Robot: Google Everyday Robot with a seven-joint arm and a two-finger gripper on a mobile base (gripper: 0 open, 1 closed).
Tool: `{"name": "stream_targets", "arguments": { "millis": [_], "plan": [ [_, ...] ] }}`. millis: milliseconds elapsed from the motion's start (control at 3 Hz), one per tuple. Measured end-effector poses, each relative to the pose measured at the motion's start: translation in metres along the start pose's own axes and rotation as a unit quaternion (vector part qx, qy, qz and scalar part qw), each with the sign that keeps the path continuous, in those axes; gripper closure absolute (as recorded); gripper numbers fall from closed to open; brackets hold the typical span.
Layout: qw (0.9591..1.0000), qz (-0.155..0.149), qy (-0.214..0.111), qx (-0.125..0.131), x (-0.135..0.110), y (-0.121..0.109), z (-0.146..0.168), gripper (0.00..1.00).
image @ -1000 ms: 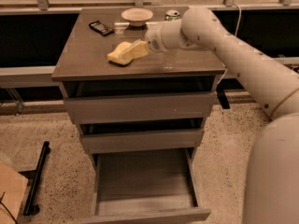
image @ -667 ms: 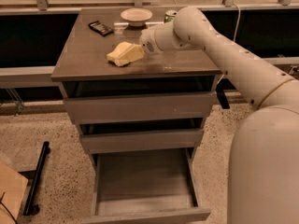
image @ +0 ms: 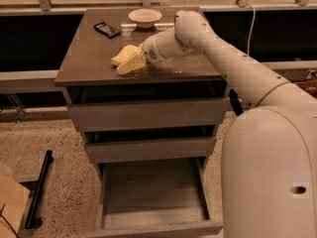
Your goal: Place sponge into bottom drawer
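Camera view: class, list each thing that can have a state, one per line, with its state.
sponge, lying on the cabinet top, not in any drawer
gripper, low over the cabinet top, at the sponge
bottom drawer, pulled open, nothing inside
middle drawer, not pulled out
top drawer, not pulled out
bowl, upright at the back of the cabinet top

No text or number is legible — none near the tool (image: 133,62) on the cabinet top (image: 89,58).
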State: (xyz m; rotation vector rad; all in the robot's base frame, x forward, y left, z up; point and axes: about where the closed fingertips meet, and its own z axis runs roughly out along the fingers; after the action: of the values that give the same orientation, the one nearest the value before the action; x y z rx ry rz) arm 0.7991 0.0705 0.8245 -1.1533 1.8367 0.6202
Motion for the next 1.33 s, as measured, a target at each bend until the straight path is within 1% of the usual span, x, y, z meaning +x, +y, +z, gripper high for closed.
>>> {"name": "stream_targets", "arguments": {
  "millis": [333,667,1000,1333],
  "plan": [
    [0.9999,0.011,-0.010,-0.003,-0.003,0.001,0.002,0.41],
    [0.9995,0.012,-0.027,0.007,-0.011,0.004,-0.008,0.65],
    [0.9993,0.002,-0.031,0.022,-0.018,0.016,-0.032,0.88],
    [0.9996,-0.006,-0.018,0.020,-0.011,0.049,-0.064,1.00]
  ]
}}
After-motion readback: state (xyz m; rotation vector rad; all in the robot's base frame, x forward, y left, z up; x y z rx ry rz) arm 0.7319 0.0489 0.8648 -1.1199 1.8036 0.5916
